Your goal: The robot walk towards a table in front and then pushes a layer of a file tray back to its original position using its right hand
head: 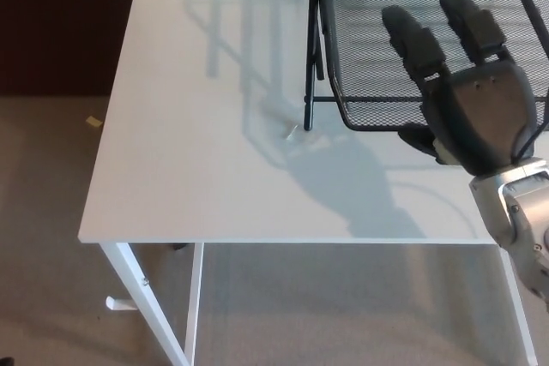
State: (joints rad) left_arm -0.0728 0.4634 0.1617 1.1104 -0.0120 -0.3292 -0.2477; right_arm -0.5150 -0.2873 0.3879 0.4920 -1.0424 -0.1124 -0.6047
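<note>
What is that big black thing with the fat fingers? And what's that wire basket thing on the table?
That black thing is a robot's right hand. It has a thumb and two thick fingers, and a silver wrist behind it. The picture comes from a camera on the robot's head, looking down, so you see what the robot sees. In front of it is a white table standing on a carpet. The wire basket is a black mesh file tray, the kind that holds papers. One layer of it sticks out toward the robot. The hand is open, with its fingers over that layer, and holds nothing. The robot's left hand is not in the picture.
</note>
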